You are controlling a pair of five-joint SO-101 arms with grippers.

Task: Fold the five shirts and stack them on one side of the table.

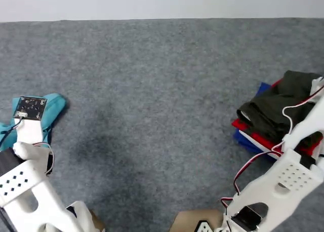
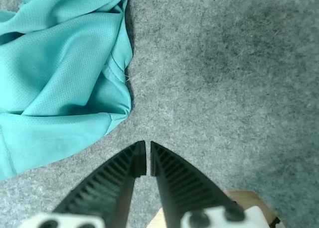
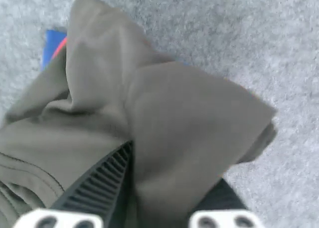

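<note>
Your right gripper (image 3: 144, 163) is pinching a fold of the dark olive shirt (image 3: 174, 113), bunched atop the red shirt (image 1: 255, 138) and blue shirt (image 1: 264, 88) at your right. Lay it flat and square before releasing. Your left gripper (image 2: 148, 158), pressed together and empty, sits just beside the crumpled teal shirt (image 2: 55, 78).

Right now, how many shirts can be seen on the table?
4: teal shirt at the left edge; dark shirt atop red shirt and blue shirt at right. A fifth may be hidden.
</note>
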